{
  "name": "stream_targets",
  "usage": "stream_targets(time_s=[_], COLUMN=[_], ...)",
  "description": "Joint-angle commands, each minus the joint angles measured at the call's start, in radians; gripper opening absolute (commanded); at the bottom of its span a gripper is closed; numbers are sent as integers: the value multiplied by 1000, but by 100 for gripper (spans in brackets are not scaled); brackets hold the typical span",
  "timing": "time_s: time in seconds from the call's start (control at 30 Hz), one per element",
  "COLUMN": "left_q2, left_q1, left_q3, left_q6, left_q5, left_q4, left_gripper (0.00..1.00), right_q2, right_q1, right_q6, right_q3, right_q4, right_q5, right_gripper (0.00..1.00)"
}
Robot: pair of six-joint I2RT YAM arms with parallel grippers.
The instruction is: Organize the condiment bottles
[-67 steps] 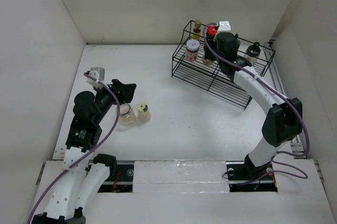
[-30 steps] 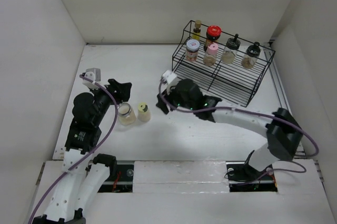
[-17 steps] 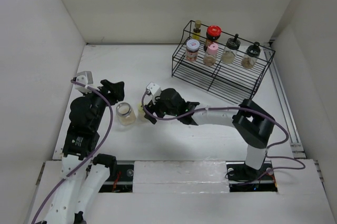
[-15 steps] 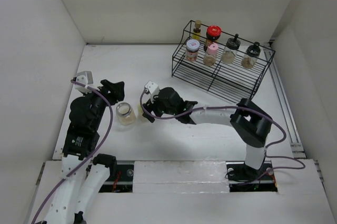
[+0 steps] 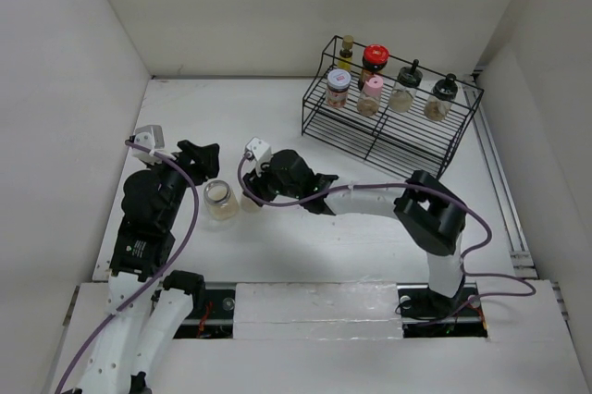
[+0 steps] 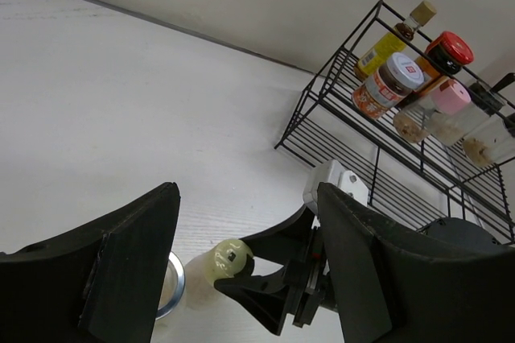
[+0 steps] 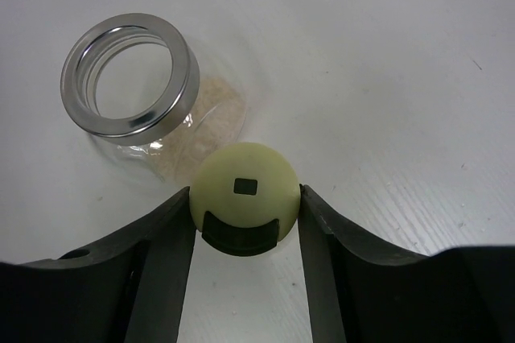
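From above, a small clear bottle with a pale yellow cap (image 5: 250, 202) stands on the white table (image 5: 305, 246), just beside an open clear glass jar (image 5: 221, 200). In the left wrist view, the left fingers (image 6: 121, 278) are spread wide, empty. In the right wrist view, the right fingers (image 7: 165, 254) pinch that cap.

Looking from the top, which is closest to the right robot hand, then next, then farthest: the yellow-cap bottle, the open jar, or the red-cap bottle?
1. Yellow-cap bottle: right between the fingers of the right gripper.
2. Open jar: just to the left of that bottle.
3. Red-cap bottle: far off in the rack at the back right.
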Motion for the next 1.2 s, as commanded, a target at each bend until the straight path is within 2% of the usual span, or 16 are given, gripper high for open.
stream_targets(time_s=[0.0, 0.1, 0.17, 0.2, 0.3, 0.47, 0.67, 0.83, 1.17], left_q2=[-3, 6, 6, 6, 6, 6, 6, 6, 15], left_q1=[6, 6, 6, 6, 6, 6, 6, 6, 6], left_q3=[29, 29, 29, 29, 29, 29, 29, 29, 29], left_q6=[0, 0, 0, 0, 0, 0, 0, 0, 0], left_q5=[20, 30, 30, 30, 41, 50, 50, 50, 60], left_q4=[35, 35, 35, 35, 35, 45, 45, 54, 54], left_gripper=[65, 65, 65, 65, 65, 65, 65, 65, 65], right_q2=[-89, -259, -358, -456, -628, -793, -763, -683, -560], right_q1=[10, -2, -45, -65, -181, -425, -608, -718, -781], right_q6=[8, 8, -3, -3, -3, 45, 63, 84, 104], right_q3=[2, -38, -51, -51, -61, -47, -2, 10, 19], right_q4=[63, 45, -5, -25, -99, -206, -341, -420, -450], right_q5=[23, 87, 184, 213, 290, 359, 396, 335, 266], right_gripper=[33, 33, 33, 33, 32, 32, 32, 32, 32])
